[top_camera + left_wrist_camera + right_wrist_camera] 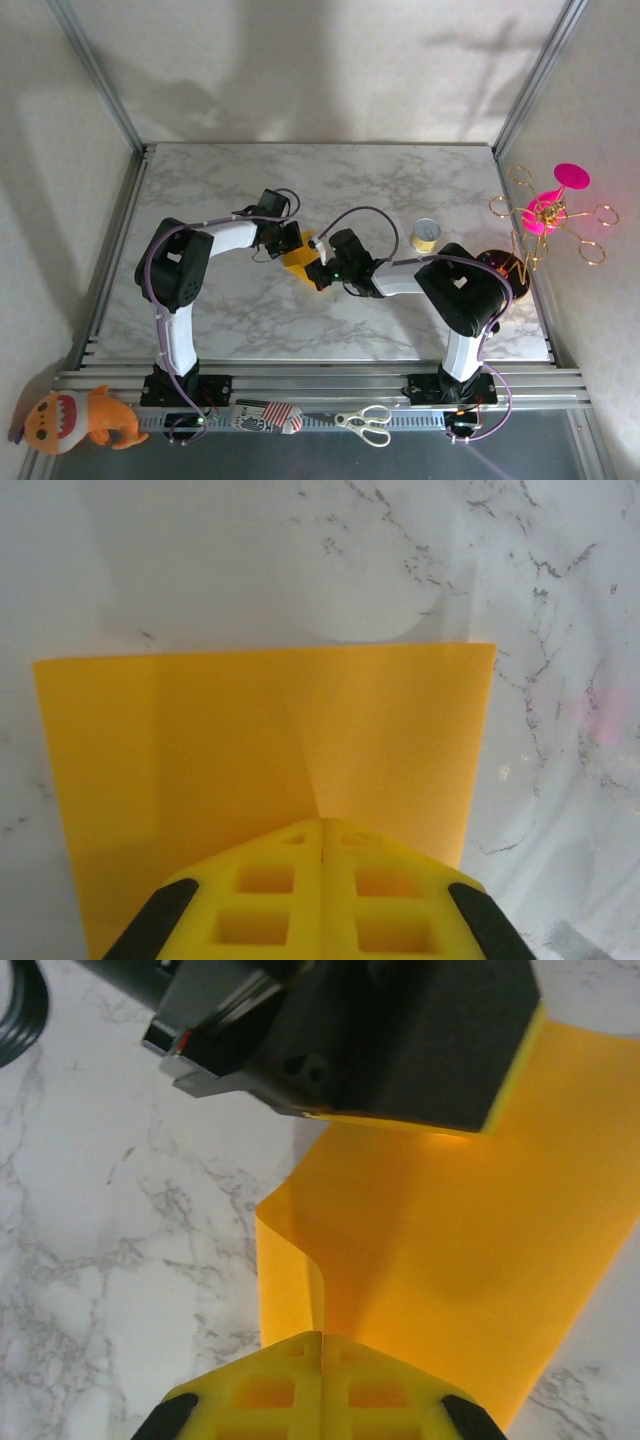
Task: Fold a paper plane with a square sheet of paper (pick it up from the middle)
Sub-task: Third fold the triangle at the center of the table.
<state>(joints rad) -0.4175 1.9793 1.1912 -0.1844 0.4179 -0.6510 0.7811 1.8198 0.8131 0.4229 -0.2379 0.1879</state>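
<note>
The orange-yellow square sheet of paper [298, 262] lies on the marble table between the two grippers. In the left wrist view the sheet [260, 750] spreads out flat from my left gripper [323, 825], whose yellow fingers are shut at its middle. My right gripper [322, 1338] is shut on an edge of the sheet [440, 1250], which curls over on the left. The dark body of the left gripper [400, 1040] shows at the top of the right wrist view. From above, the left gripper [302, 243] and right gripper [318, 275] sit close together over the table's middle.
A small tin can [427, 235] stands behind the right arm. A dark round object [503, 268] and a gold wire stand with a pink disc [550, 212] lie at the right edge. Scissors [364, 422], a striped packet [266, 417] and an orange plush toy [78, 418] rest by the front rail.
</note>
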